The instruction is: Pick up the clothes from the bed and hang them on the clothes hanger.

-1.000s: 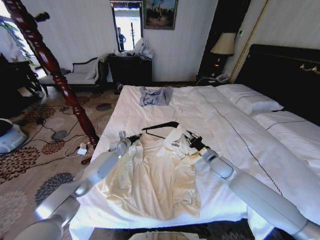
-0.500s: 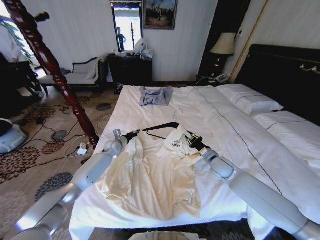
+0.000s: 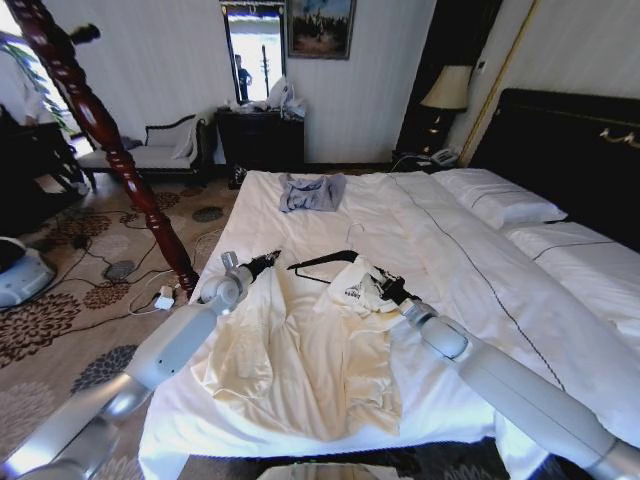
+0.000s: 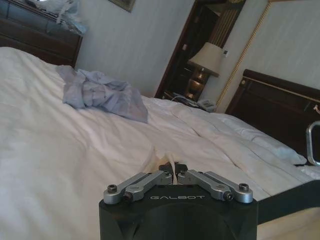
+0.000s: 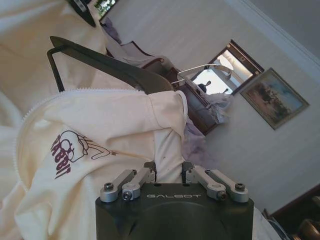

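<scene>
The cream clothes point(image 3: 300, 350) lie spread on the white bed point(image 3: 440, 240), one shoulder with a dark logo point(image 3: 352, 290) bunched up. My left gripper point(image 3: 268, 260) is shut on the top's far left edge; the left wrist view shows a sliver of cream fabric between its fingers point(image 4: 173, 172). My right gripper point(image 3: 385, 290) is shut on the logo side point(image 5: 169, 172). The dark clothes hanger point(image 3: 320, 260) lies between both grippers, its silver hook point(image 3: 352, 232) pointing away. One hanger arm point(image 5: 115, 67) goes under the raised cream fabric point(image 5: 100, 130).
A grey-blue garment point(image 3: 310, 190) lies at the bed's far end. A reddish-brown wooden post point(image 3: 110, 150) stands left of the bed over patterned carpet with cables. White pillows point(image 3: 500, 200) and the dark headboard point(image 3: 580, 150) are on the right, a lamp point(image 3: 447, 90) behind.
My left gripper has moved up with the fabric edge. The hanger is about where it was, with a gap now between its free end and the left gripper.
</scene>
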### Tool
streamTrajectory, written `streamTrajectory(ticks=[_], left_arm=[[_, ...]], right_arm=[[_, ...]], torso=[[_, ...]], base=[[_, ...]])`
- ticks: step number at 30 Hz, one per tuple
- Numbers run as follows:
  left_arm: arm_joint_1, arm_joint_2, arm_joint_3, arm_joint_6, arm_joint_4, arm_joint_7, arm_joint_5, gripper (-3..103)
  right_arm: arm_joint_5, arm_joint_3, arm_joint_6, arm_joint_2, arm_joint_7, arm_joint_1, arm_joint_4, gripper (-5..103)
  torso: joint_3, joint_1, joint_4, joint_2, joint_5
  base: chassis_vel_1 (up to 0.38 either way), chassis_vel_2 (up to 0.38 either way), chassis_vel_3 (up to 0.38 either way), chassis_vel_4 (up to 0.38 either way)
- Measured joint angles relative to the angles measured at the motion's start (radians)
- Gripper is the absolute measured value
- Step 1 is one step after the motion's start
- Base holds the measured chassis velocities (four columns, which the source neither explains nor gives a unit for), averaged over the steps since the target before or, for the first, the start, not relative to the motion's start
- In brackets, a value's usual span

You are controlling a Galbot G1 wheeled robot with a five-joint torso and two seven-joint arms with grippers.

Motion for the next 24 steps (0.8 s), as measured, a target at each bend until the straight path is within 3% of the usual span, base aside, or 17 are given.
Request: streamTrajectory(ticks=[24], left_arm=[[-0.095, 0.044, 0.182, -0.009, -0.195, -0.018, 0.047, 0]], right_arm=[[0.039, -0.107, -0.049, 0.050, 0.007, 0.148, 0.049, 20]], torso=[[0.000, 0.000, -0.0002, 0.000, 0.0002]], base=[[0.000, 0.000, 0.000, 0.000]])
